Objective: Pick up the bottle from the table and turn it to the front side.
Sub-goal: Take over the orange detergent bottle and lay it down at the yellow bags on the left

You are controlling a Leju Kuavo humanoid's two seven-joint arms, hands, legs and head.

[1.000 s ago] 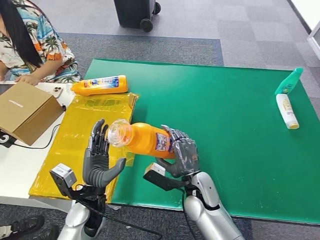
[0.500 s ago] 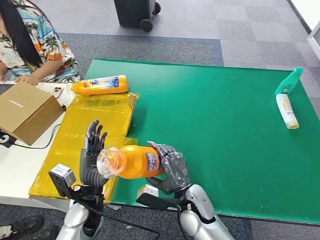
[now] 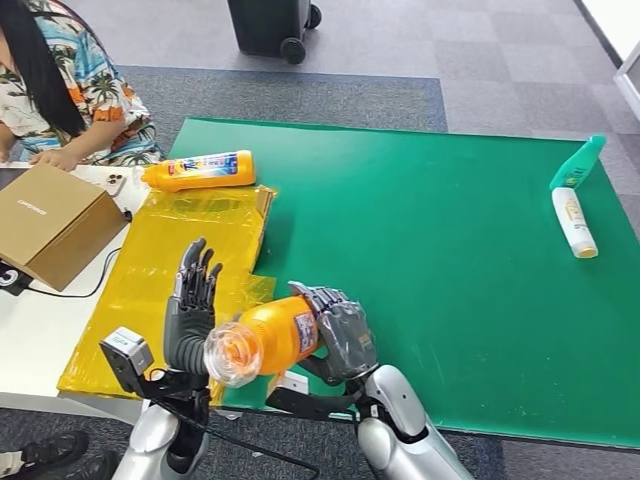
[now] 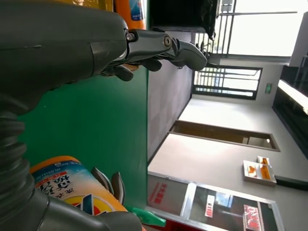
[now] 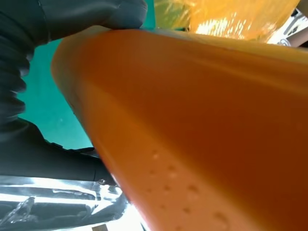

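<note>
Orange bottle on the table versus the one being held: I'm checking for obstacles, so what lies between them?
In the head view, only crinkled yellow plastic sheet separates the lying orange bottle from the held bottle.

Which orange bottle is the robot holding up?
The orange bottle gripped in the right hand, near the table's front edge. The other orange bottle lies untouched at the far left.

Tabletop (image 3: pixel 453 260), covered in green mat. Lying on it: yellow plastic sheet (image 3: pixel 173 250) over the left part; orange bottle (image 3: pixel 200 170) on its side at the far left edge; green bottle (image 3: pixel 577 163) and white bottle (image 3: pixel 574 222) side by side, far right. Adjoining white surface (image 3: pixel 34 330) carries a cardboard box (image 3: pixel 49 220).
</note>
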